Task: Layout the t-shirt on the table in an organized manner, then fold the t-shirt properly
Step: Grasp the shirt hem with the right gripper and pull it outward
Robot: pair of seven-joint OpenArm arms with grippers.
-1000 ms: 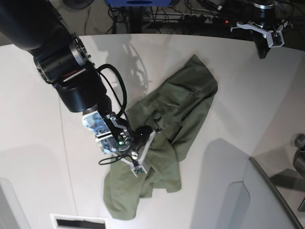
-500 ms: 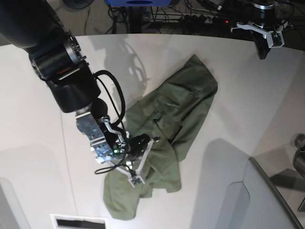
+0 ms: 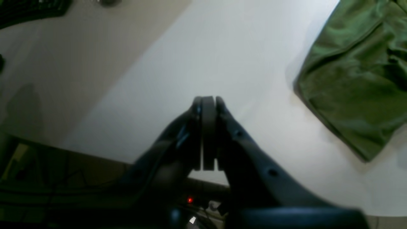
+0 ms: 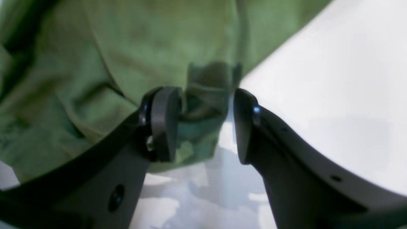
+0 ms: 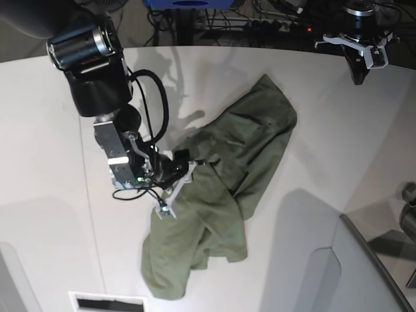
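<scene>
The olive-green t-shirt (image 5: 227, 175) lies crumpled in a diagonal strip on the white table (image 5: 325, 143). My right gripper (image 5: 179, 186) sits at the shirt's left edge, about halfway along it. In the right wrist view this gripper (image 4: 205, 124) is open. A small fold of the t-shirt (image 4: 206, 92) stands in the gap between the fingers (image 4: 163, 124), loose and not pinched. My left gripper (image 5: 361, 60) hangs over the table's far right corner, shut on nothing. In the left wrist view its pads (image 3: 208, 127) press together, and the t-shirt (image 3: 353, 82) lies off to the right.
A grey curved panel (image 5: 364, 273) rises at the front right. Cables and dark equipment (image 5: 260, 19) sit beyond the table's far edge. A thin seam (image 5: 91, 214) runs down the table's left side, and a slotted opening (image 5: 107, 303) is at the front edge.
My right gripper has moved back and left along the shirt's edge, and its jaws have opened. The left arm has not moved.
</scene>
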